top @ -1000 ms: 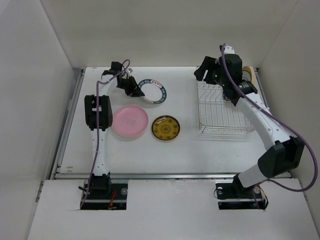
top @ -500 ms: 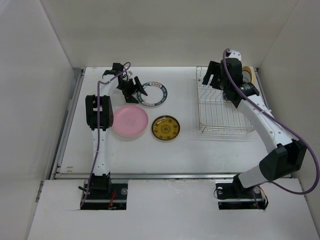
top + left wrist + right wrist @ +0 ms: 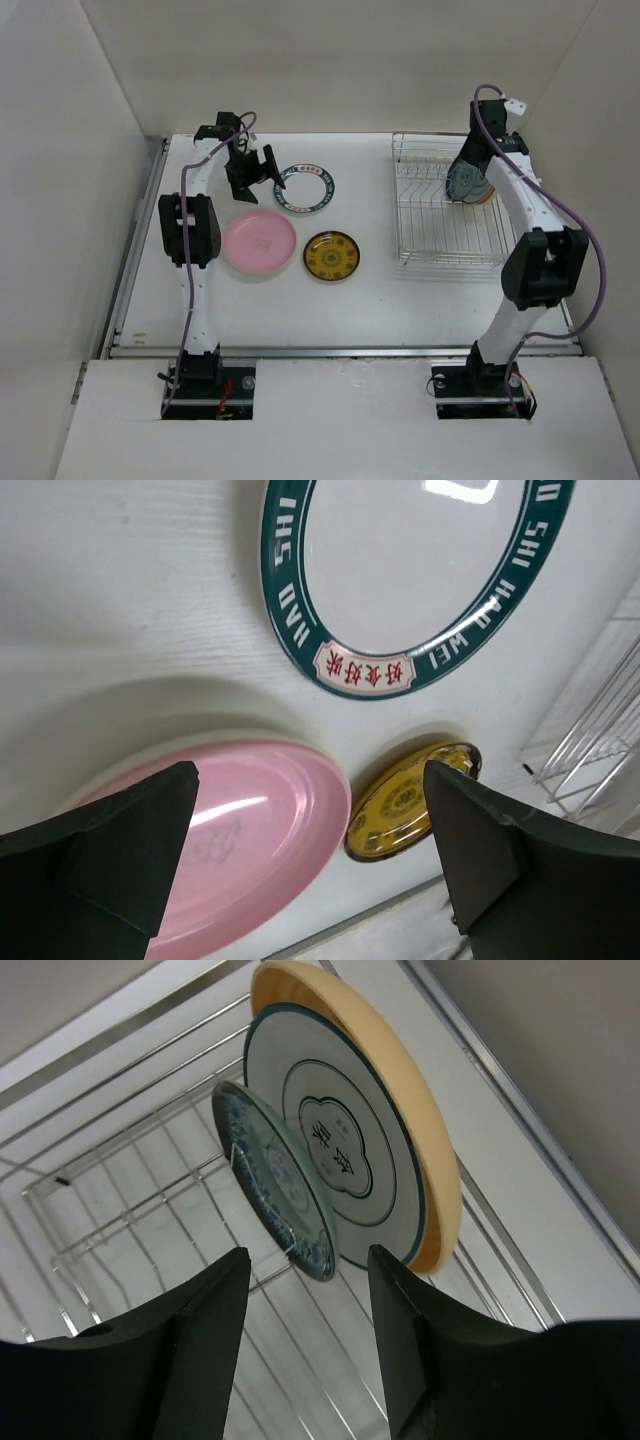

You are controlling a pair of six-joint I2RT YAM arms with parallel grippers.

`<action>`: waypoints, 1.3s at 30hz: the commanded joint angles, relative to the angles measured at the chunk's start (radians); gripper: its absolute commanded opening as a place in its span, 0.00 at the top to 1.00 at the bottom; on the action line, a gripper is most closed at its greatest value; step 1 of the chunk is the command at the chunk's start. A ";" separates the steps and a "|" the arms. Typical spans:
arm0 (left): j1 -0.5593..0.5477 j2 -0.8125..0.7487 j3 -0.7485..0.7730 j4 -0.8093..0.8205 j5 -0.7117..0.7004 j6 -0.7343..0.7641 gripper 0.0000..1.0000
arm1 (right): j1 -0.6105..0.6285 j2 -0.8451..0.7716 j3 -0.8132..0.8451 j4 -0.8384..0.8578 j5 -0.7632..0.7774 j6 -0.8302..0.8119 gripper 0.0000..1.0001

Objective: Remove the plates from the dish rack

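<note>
Three plates lie flat on the table: a white one with a green lettered rim [image 3: 305,188] [image 3: 410,570], a pink one [image 3: 259,242] [image 3: 230,830] and a small gold-patterned one [image 3: 331,256] [image 3: 410,800]. My left gripper [image 3: 262,166] [image 3: 310,772] hangs open just left of the green-rimmed plate, holding nothing. The dish rack [image 3: 440,250] [image 3: 140,1205] holds three upright plates: a small teal-patterned one [image 3: 275,1185], a white one with grey rings [image 3: 340,1150] and a cream one [image 3: 425,1150]. My right gripper [image 3: 482,159] [image 3: 308,1255] is half-open and closing, its fingertips on either side of the small plate's edge with gaps showing.
The rack's near slots hold nothing. White walls close in the table at the back and both sides, and the rack stands close to the right wall. A metal rail [image 3: 340,350] runs along the table's front edge.
My left gripper opened and drew back to the left off the green-rimmed plate, which now lies on the table. My right arm swung right, bringing its gripper down over the standing plates.
</note>
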 commanded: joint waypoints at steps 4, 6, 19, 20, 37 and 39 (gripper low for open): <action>-0.036 -0.284 -0.065 -0.074 -0.245 0.164 0.06 | -0.019 0.160 0.160 -0.048 0.086 -0.013 0.48; -0.045 -0.371 -0.130 -0.065 -0.245 0.215 0.06 | -0.028 0.199 0.188 -0.058 0.120 -0.013 0.49; -0.045 -0.697 -0.466 -0.054 -0.385 0.427 0.06 | -0.028 0.322 0.201 -0.029 0.085 -0.033 0.87; -0.045 -0.712 -0.492 -0.063 -0.406 0.427 0.06 | -0.028 0.313 0.201 -0.029 0.095 -0.033 0.87; -0.045 -0.760 -0.576 -0.073 -0.397 0.438 0.06 | 0.119 -0.147 0.191 0.000 0.286 -0.137 1.00; -0.045 -0.760 -0.576 -0.073 -0.397 0.447 0.06 | 0.158 -0.220 0.159 0.009 0.254 -0.146 1.00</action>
